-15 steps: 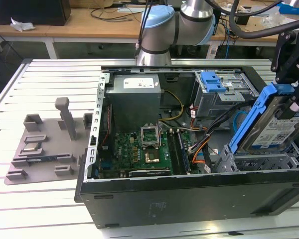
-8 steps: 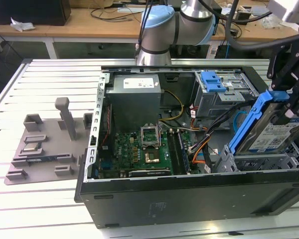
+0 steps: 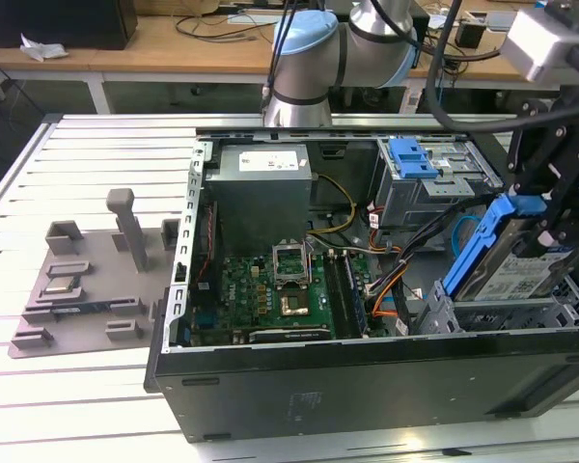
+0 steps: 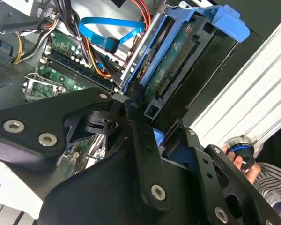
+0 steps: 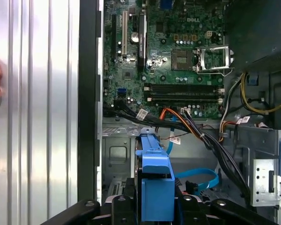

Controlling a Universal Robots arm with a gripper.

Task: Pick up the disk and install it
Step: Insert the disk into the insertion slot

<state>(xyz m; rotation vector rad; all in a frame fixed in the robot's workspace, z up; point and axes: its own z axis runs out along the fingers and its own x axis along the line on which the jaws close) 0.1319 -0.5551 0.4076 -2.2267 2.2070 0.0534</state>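
Gripper [image 3: 550, 227] pinches the disk [image 3: 516, 270], tilted above the drive cage's [image 3: 444, 313] open rim.

An open black computer case [image 3: 367, 391] lay on a slatted metal table [image 3: 68, 395], its green circuit board [image 3: 270, 294] at the frame's centre. A grey box [image 3: 261, 193] sat above the board. A grey plastic fixture [image 3: 87, 280] stood at the left.
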